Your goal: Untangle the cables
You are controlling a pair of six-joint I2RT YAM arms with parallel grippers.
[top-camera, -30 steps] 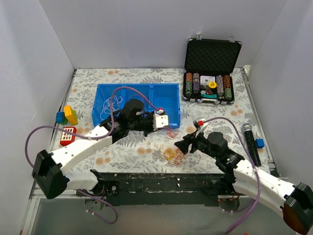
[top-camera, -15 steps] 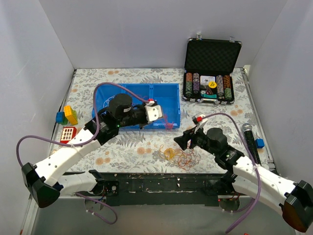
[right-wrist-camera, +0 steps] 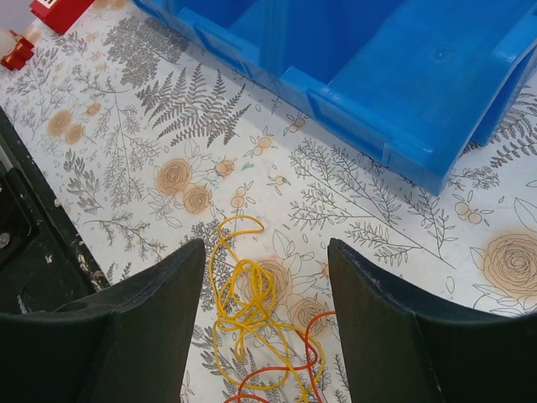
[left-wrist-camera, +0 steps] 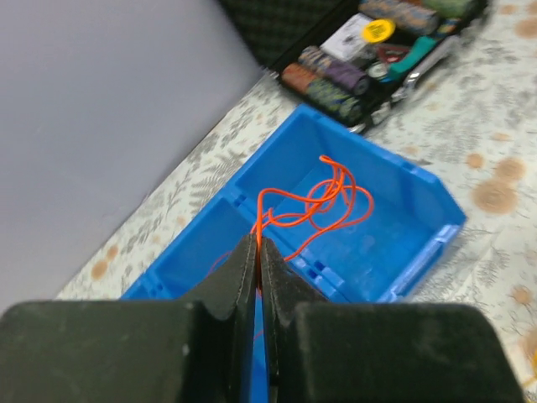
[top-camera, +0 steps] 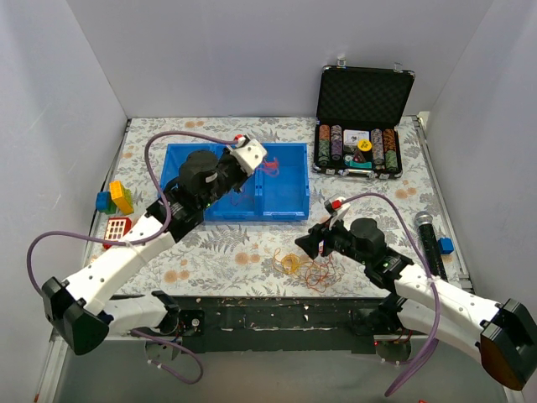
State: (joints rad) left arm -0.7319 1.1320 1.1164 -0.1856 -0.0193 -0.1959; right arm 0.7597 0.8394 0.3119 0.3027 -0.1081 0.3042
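Note:
My left gripper (top-camera: 260, 160) is raised over the blue bin (top-camera: 285, 206), shut on a red cable (top-camera: 270, 169). In the left wrist view its fingers (left-wrist-camera: 243, 269) pinch that red cable (left-wrist-camera: 323, 201), whose loops dangle over the bin's right compartment (left-wrist-camera: 394, 243). On the table in front of the bin lies a small tangle: a yellow cable (top-camera: 290, 264) and another red cable (top-camera: 319, 273). My right gripper (top-camera: 307, 246) is open just above this tangle and holds nothing. Seen from the right wrist, the yellow cable (right-wrist-camera: 245, 302) lies between its fingers (right-wrist-camera: 155, 319), with the red cable (right-wrist-camera: 281, 369) nearer the camera.
An open black case of poker chips (top-camera: 361, 126) stands at the back right. A microphone (top-camera: 428, 242) and a small blue block (top-camera: 445, 245) lie at the right edge. Coloured toy blocks (top-camera: 116, 197) and a red toy (top-camera: 117, 231) sit at the left.
My left gripper has risen and moved back from the bin's front edge to above the bin, carrying the red cable. The right gripper has stayed nearly still over the floor tangle.

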